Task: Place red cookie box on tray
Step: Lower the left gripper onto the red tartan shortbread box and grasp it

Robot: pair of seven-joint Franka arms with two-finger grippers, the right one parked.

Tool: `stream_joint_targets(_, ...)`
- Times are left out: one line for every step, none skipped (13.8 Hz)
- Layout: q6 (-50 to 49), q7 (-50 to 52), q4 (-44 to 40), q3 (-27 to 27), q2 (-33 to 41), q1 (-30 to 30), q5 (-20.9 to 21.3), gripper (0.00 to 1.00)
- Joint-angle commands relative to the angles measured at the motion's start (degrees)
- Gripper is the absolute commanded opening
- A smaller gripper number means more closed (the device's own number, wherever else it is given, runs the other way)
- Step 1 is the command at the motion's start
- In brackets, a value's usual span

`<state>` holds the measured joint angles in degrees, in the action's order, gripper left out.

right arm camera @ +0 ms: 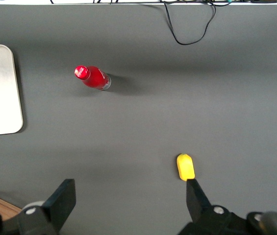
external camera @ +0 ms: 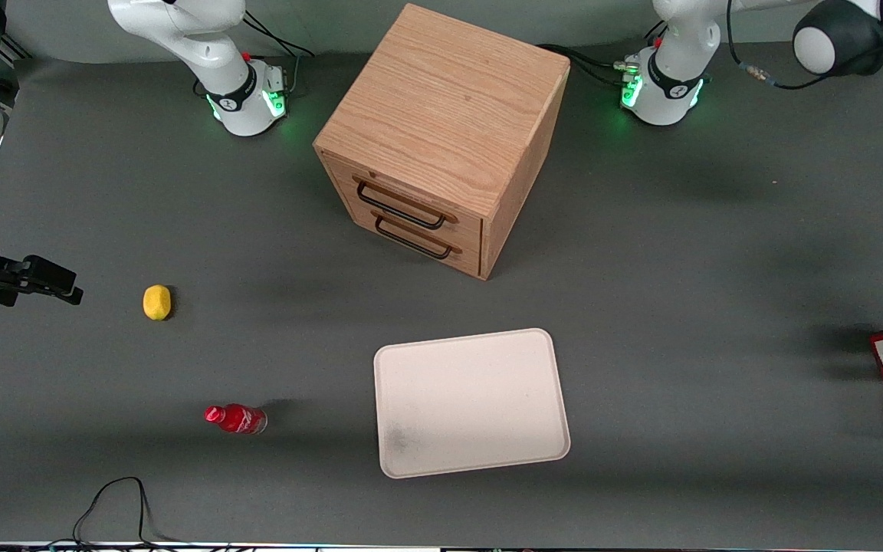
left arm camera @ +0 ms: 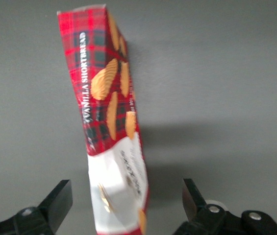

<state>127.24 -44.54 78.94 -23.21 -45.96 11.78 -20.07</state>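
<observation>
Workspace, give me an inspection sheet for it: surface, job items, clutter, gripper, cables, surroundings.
Surface: grey table, no spills seen.
Cookie box: standing on a thin edge at the working arm's end of the table, not on the tray.
Tray: flat, nearer the front camera than the drawer unit, nothing on it, faint grey smudge.
Clutter: wooden drawer unit, both drawers closed; lemon and red bottle toward the parked arm's end.
Gripper: above the cookie box, jaws open on either side of it, not touching.
Cables: a black loop at the table edge nearest the front camera; more by the arm bases.
Surroundings: nothing seen.
</observation>
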Motion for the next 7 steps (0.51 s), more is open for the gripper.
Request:
stream_joint_targets(1.4, -2.4, -2.4, -0.7, -2.5, 0.2, -1.6, 1.00)
stream_joint_targets(2.4, -2.3, -2.4, -0.7, -3.6, 0.2, -1.8, 1.00)
stream_joint_targets(3.6, -2.4, -2.3, -0.6, -4.7, 0.1, -2.7, 0.97)
stream_joint_targets(4.5, -2.4, -2.3, -0.5, -5.0, -0.1, -3.3, 0.77)
stream_joint_targets(5.4, -2.4, -2.4, -0.6, -5.5, -0.7, -3.2, 0.42)
stream_joint_targets(6.3, -2.3, -2.3, -0.6, -5.8, -1.0, -3.0, 0.00)
stream_joint_targets(7.4, -2.1, -2.3, -0.6, -6.2, -1.7, -2.9, 0.00)
